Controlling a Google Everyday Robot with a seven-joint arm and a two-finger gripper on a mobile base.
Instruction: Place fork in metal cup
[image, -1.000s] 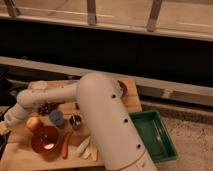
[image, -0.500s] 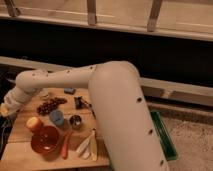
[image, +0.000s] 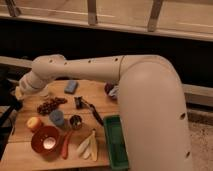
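The metal cup (image: 75, 121) is small and shiny with a dark inside. It stands on the wooden table (image: 95, 92), just right of the blue cup (image: 56, 118). I cannot make out the fork in this view. My white arm (image: 90, 67) reaches from the right across the back of the table to its left end. The gripper (image: 13, 99) is a pale shape at the table's left edge, left of and behind the metal cup and well apart from it.
An orange bowl (image: 45, 140) and a round fruit (image: 34, 122) sit front left. Grapes (image: 50, 105), a blue sponge (image: 71, 86), a black-handled knife (image: 94, 112), pale slices (image: 88, 145) and an orange stick (image: 66, 144) lie around. A green tray (image: 116, 142) is at the right.
The arm's bulky part has swung up and to the right, uncovering the green tray and the table's right side. The gripper end stays near the table's left edge, a little higher.
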